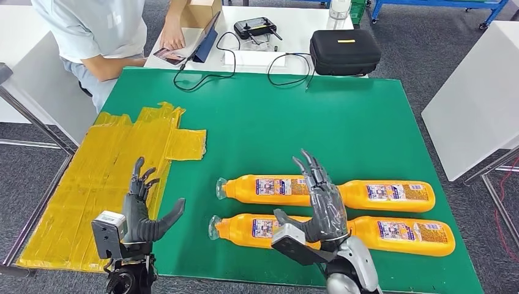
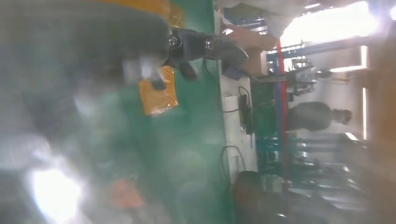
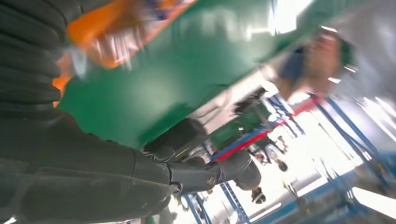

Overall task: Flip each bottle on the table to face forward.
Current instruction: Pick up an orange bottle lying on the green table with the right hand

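Note:
Several orange bottles with printed labels lie on their sides in two rows on the green table [image 1: 275, 116]. The far row [image 1: 392, 195] and the near row [image 1: 410, 236] both have clear caps pointing left. My right hand [image 1: 321, 205] hovers over the middle of both rows with fingers spread and nothing in it, hiding where the bottles meet. My left hand [image 1: 144, 211] is open and empty at the edge of the yellow tape patch [image 1: 116, 159], well left of the bottles. In the blurred right wrist view an orange bottle [image 3: 107, 32] shows beside the hand.
A person [image 1: 104, 30] sits at the white table [image 1: 294, 37] behind the green one, touching a tablet. A black case [image 1: 344, 52], a controller and cables lie there. Another white table [image 1: 477, 104] stands to the right.

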You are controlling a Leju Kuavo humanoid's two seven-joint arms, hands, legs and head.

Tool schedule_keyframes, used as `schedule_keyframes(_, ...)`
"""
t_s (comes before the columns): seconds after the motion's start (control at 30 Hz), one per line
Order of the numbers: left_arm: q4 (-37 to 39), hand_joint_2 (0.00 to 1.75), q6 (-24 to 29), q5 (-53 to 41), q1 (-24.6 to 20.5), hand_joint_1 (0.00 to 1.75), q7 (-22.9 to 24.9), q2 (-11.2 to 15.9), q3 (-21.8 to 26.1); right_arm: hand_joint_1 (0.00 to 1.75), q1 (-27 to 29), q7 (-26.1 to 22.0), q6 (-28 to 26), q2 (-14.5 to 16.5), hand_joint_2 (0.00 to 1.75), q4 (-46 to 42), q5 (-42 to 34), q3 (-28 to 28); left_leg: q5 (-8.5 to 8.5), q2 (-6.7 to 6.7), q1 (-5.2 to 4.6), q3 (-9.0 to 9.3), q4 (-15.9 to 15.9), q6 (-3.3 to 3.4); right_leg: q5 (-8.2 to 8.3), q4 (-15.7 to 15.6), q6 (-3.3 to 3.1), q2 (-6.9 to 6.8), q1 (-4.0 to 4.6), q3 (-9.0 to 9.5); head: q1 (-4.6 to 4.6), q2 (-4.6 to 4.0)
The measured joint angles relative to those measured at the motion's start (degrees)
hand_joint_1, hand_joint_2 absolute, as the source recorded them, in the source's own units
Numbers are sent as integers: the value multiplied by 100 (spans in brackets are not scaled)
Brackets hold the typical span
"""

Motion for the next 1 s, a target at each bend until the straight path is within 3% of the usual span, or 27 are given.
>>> schedule_keyframes(0.1, 16, 175, -95, -19, -41, 0, 64, -42, 39, 0, -265, 313, 211, -220, 175, 269, 534, 86, 2, -1, -1, -1, 1, 2, 2, 0, 2, -2, -1, 1, 0, 0)
schedule_keyframes(0.37, 241, 175, -345, 55, -296, 0, 136, -124, 73, 0, -1156, 470, 746, -690, 175, 1234, 1032, 440, 6, 0, -3, -1, 3, 6, 5, 1, 4, -2, 0, 1, 0, 0)
schedule_keyframes(1.0, 735, 175, -462, 119, -570, 0, 216, -211, -8, 0, -2088, 619, 961, -571, 175, 2991, 988, 820, 5, -1, -2, -2, 3, 5, 4, 1, 4, -2, 1, 1, 0, 0)
